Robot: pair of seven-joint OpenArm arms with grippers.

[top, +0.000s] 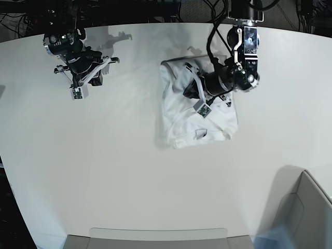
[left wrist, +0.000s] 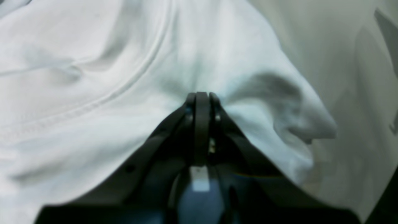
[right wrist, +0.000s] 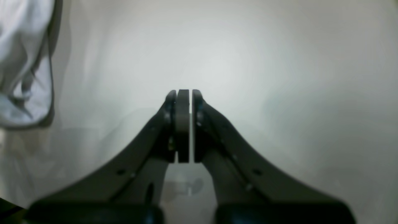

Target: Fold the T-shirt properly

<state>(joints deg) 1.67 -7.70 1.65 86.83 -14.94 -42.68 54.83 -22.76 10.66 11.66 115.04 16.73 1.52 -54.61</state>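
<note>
Base view, left pincer (top: 188,92) closed over bunched T-shirt (top: 176,122), unclear if pinching fabric, right pincer (top: 106,65) closed, empty, well apart

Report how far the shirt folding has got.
Done: the T-shirt is already gathered into a compact, roughly rectangular bundle on the table, though wrinkled with uneven edges. In hand: the left gripper is shut over the cloth; whether it pinches fabric is unclear. The right gripper is shut over bare table, holding nothing. Left: smoothing and squaring up.
</note>
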